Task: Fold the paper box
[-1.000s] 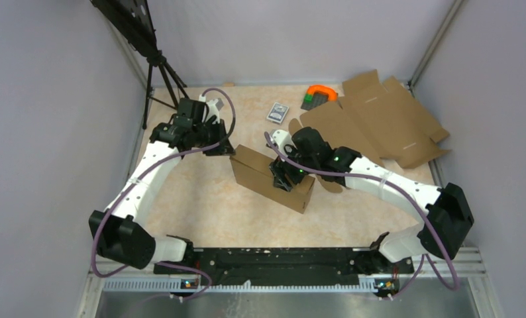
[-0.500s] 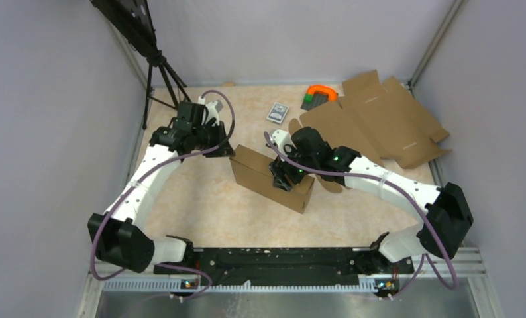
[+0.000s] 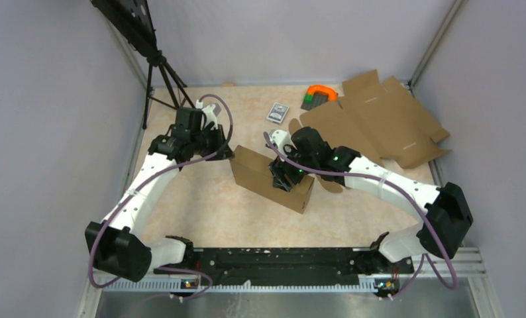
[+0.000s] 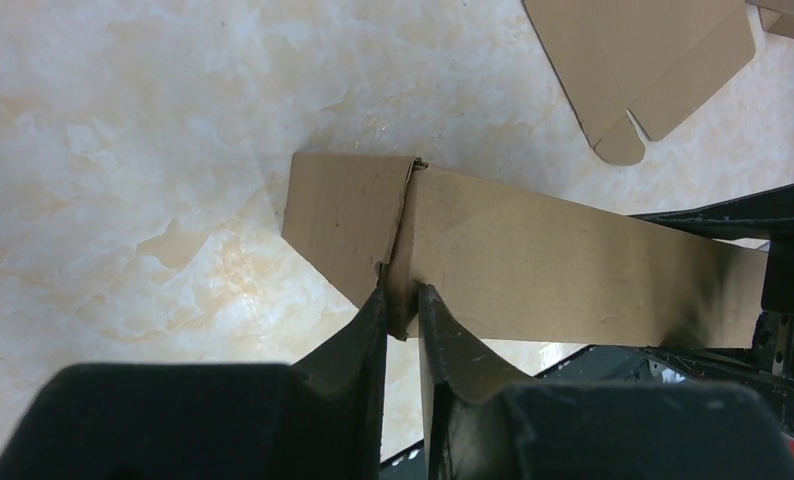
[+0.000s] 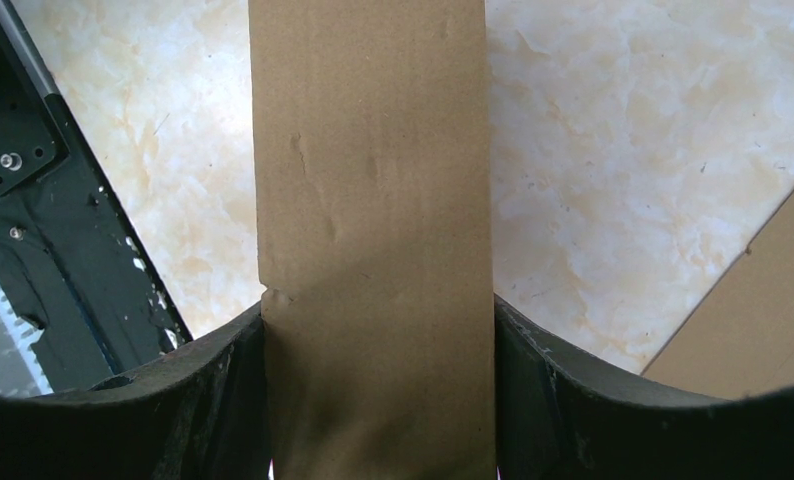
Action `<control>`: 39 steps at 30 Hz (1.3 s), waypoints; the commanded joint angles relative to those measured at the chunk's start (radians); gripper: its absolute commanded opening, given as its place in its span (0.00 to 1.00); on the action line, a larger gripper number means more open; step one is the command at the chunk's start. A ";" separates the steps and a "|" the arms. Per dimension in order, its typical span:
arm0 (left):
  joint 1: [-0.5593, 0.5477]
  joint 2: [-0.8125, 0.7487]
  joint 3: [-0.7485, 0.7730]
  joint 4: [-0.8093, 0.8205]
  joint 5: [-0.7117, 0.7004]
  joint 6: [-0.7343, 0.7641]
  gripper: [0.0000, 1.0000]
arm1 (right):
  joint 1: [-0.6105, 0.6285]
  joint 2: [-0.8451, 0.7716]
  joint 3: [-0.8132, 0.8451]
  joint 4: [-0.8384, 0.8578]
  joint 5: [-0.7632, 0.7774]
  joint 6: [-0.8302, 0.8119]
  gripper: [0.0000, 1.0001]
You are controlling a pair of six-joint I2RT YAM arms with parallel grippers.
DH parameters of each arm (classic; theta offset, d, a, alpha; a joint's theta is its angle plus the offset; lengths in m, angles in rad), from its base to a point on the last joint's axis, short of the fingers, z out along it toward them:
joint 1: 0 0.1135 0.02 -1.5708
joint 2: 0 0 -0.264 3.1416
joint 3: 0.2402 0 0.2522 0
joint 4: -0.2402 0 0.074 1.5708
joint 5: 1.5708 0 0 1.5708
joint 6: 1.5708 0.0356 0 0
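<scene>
The paper box point(image 3: 271, 176) is a shallow brown folded box standing on edge in the middle of the table. My left gripper point(image 3: 228, 153) is at its far left corner. In the left wrist view the left gripper point(image 4: 401, 302) is shut on a cardboard edge at that corner of the paper box point(image 4: 573, 262). My right gripper point(image 3: 283, 177) reaches over the box's right part. In the right wrist view the right gripper point(image 5: 378, 335) has a finger against each side of the paper box point(image 5: 373, 200) and is shut on it.
A second flat brown cardboard blank point(image 3: 379, 119) lies at the back right; it also shows in the left wrist view point(image 4: 633, 60). A small grey card pack point(image 3: 277, 111) and an orange and grey object point(image 3: 318, 95) lie at the back. A tripod point(image 3: 161, 73) stands at the back left.
My left arm's wrist has shifted slightly left and nearer, its gripper staying on the box corner. The box and the right arm have not visibly moved.
</scene>
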 commanded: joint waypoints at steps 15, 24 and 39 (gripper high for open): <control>0.159 -0.028 -0.064 0.018 0.210 -0.092 0.64 | -0.002 0.031 0.021 -0.074 -0.037 -0.007 0.45; 0.300 -0.048 -0.307 0.315 0.555 -0.257 0.66 | -0.002 0.032 0.016 -0.074 -0.047 -0.008 0.45; 0.331 -0.046 -0.248 0.375 0.644 -0.314 0.54 | -0.003 0.042 0.021 -0.079 -0.054 -0.010 0.45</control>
